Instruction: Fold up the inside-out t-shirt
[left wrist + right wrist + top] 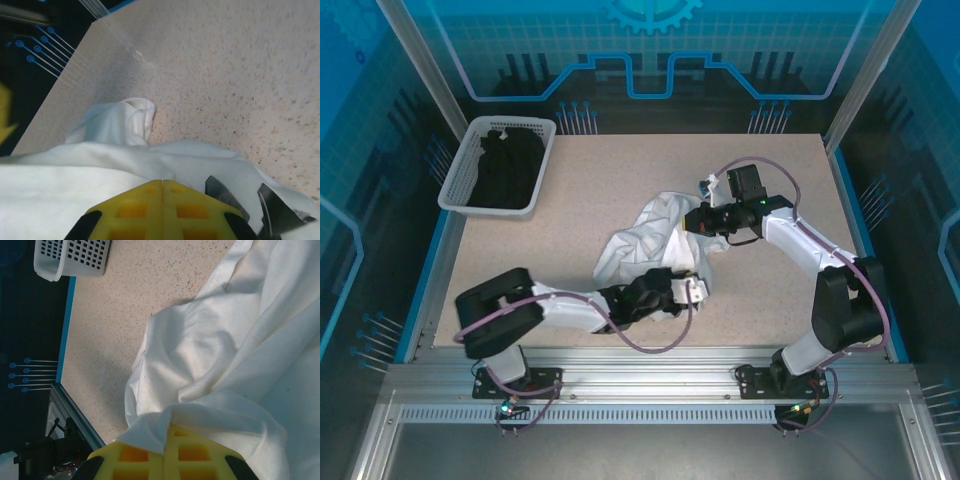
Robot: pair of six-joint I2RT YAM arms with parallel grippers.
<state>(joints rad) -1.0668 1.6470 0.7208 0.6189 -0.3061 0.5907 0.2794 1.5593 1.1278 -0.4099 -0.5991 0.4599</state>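
A: Starting at the far left, what do we have?

B: A white mesh basket [485, 209] holding a black garment [505, 165], well apart from the work. Mid-table lies the inside-out t-shirt [640, 245], a crumpled white heap on the speckled table [780, 300].

A: How does it lie for us?

B: From above, its long axis runs slantwise, from the near left up to the far right. Both pincers sit at its right-hand end, so the bulk of the cloth trails away to the left of them.

A: The left gripper [692, 290]?

B: It is at the near right edge. On its wrist camera the yellow fingers [140, 210] are pressed together with cloth right at the tips; we judge it is pinching a thin fold.

A: And the right gripper [692, 222]?

B: At the far right edge, pressed together too, with a hemmed edge folded over its tips and nipped there. Both arms are touching the shirt, so neither is nearer; we would judge that any spreading has to pull those two points apart across the slant.

A: What can't we read?

B: The collar, the print and which edge each pincer has. The dark shapes low in the left wrist view are unclear, and the rolled lump beyond may be a sleeve.
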